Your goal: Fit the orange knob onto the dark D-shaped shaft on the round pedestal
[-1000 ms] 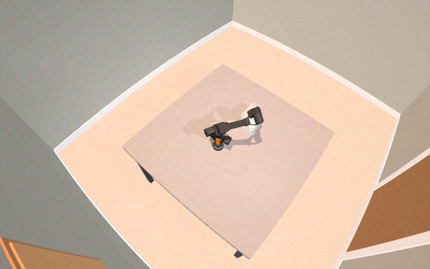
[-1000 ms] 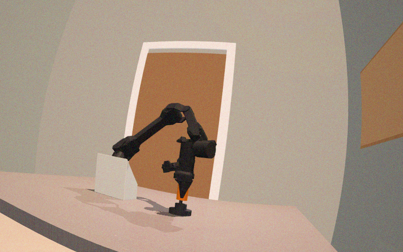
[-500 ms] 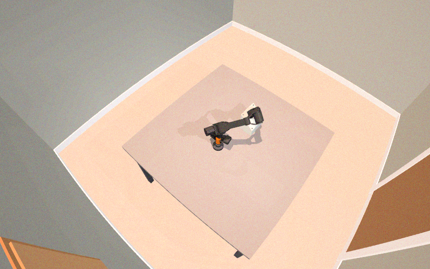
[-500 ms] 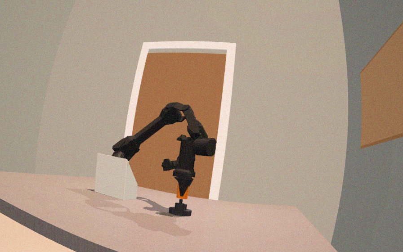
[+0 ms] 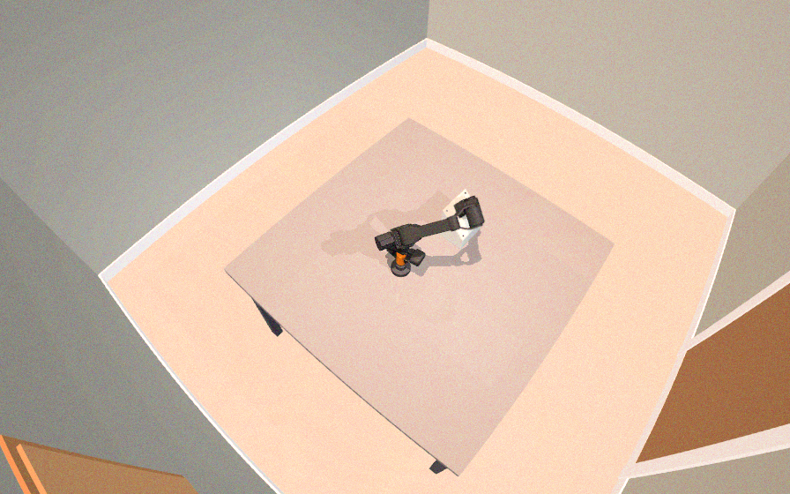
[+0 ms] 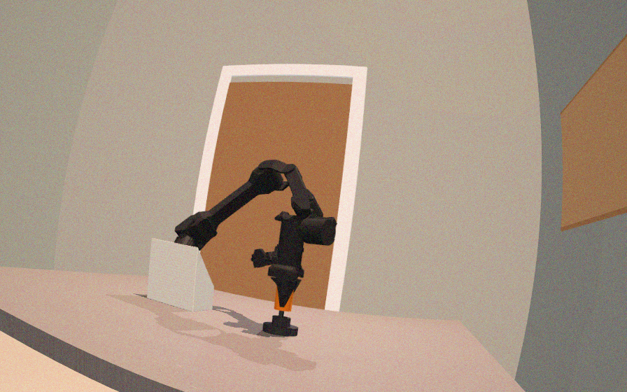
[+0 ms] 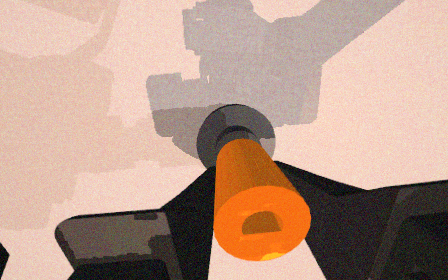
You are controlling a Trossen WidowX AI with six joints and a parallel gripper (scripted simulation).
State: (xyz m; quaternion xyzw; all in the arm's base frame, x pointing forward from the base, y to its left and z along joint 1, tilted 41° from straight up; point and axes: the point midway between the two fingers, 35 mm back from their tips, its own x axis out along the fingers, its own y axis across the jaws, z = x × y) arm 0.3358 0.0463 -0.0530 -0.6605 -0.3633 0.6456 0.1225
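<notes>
The orange knob (image 5: 400, 259) (image 6: 283, 307) (image 7: 241, 170) is upright between the fingers of my gripper (image 6: 284, 302) (image 7: 243, 169), which is shut on it. The D-shaped hole shows in the knob's top face in the wrist view. The dark round pedestal (image 5: 399, 271) (image 6: 280, 329) (image 7: 208, 132) stands on the table below the knob. In the exterior view a short length of the dark shaft (image 6: 280, 313) shows between the knob's lower end and the pedestal's raised middle. The knob is not down on the pedestal. Whether the shaft's tip is inside the hole is hidden.
The arm's pale base block (image 5: 449, 212) (image 6: 172, 275) stands on the table (image 5: 422, 343) (image 6: 394, 350), behind and to the left of the pedestal in the exterior view. Shadows of the arm fall around the pedestal.
</notes>
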